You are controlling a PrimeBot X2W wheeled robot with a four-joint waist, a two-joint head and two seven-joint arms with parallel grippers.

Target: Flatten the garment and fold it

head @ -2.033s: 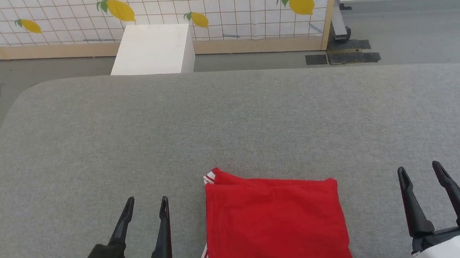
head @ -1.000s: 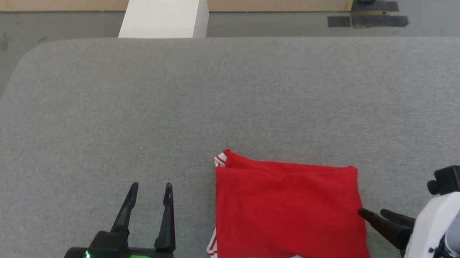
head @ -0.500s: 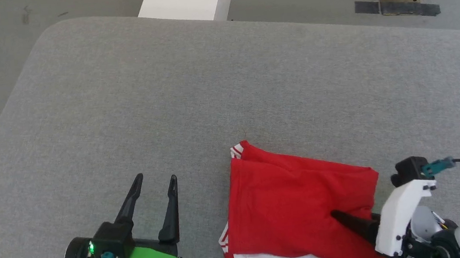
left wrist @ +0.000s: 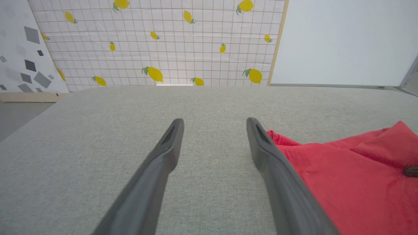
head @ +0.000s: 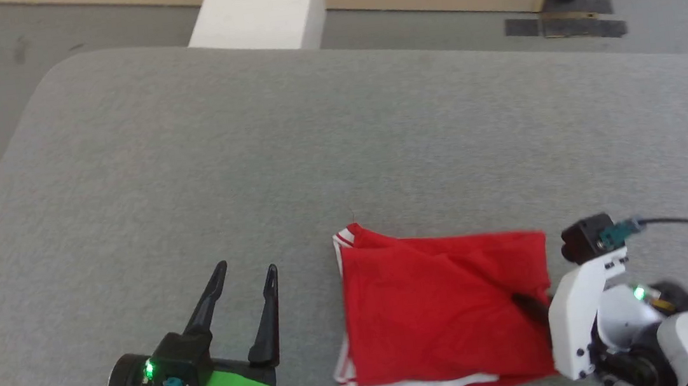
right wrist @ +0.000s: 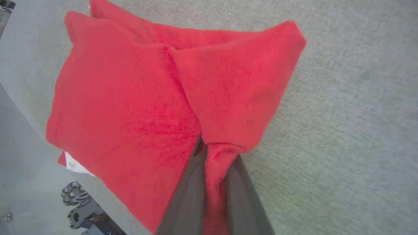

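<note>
The garment (head: pixel 439 311) is a red shirt with white striped trim, folded into a rough rectangle at the near middle of the grey surface (head: pixel 313 145). My right gripper (head: pixel 529 302) is shut on a pinch of its red cloth at the right edge; in the right wrist view the fabric (right wrist: pixel 215 156) bunches between the two dark fingers and the garment (right wrist: pixel 130 98) lifts into a ridge. My left gripper (head: pixel 244 280) stands open left of the garment, nothing between its fingers. In the left wrist view it (left wrist: pixel 214 125) hovers over bare surface, with the garment (left wrist: pixel 343 176) to its right.
A white box (head: pixel 258 10) stands on the floor beyond the surface's far edge. A lemon-print grid panel (left wrist: pixel 163 42) with a wooden frame stands behind it. Black tape patches (head: pixel 563 26) lie on the floor at the far right.
My right gripper swung in from the right, reached over the garment's right edge and shut on the cloth, which has bunched up. The head camera tilted and shifted. The left gripper stayed open.
</note>
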